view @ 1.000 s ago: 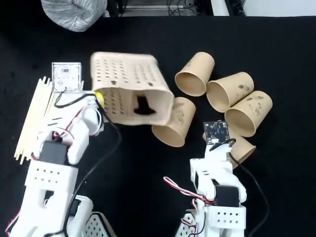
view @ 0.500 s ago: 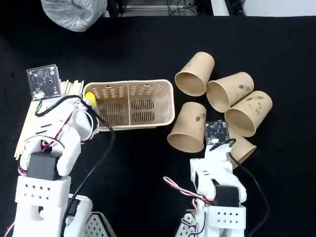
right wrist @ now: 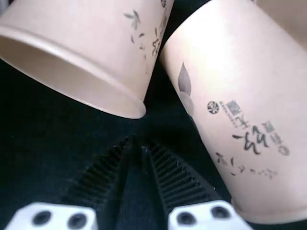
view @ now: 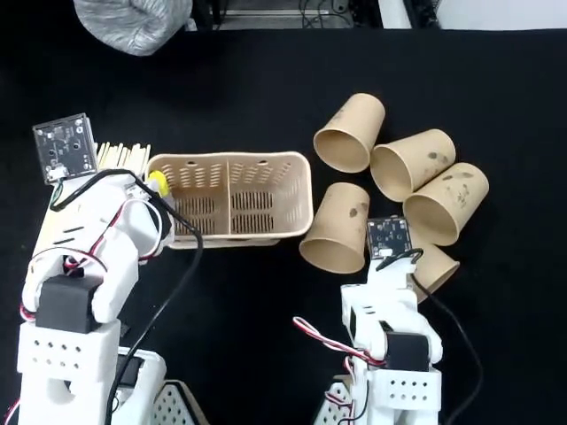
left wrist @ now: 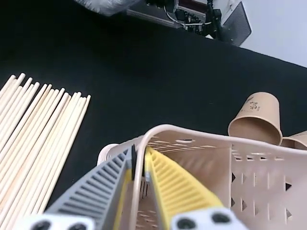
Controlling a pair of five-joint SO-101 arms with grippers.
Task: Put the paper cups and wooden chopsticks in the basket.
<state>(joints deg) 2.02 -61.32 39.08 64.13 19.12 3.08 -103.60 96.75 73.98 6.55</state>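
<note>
The left arm point(view: 93, 252) hides most of the wooden chopsticks point(view: 122, 156), and the right arm point(view: 390, 305) covers part of one paper cup point(view: 437, 266).

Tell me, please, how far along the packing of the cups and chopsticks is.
Done: nothing; the basket stands upright, both compartments empty. In hand: the left gripper is shut on the basket's rim; the right gripper, shut and empty, sits by the cups. To do: all five cups lie on their sides beside the basket, and the chopsticks lie on the table at its other side.
</note>
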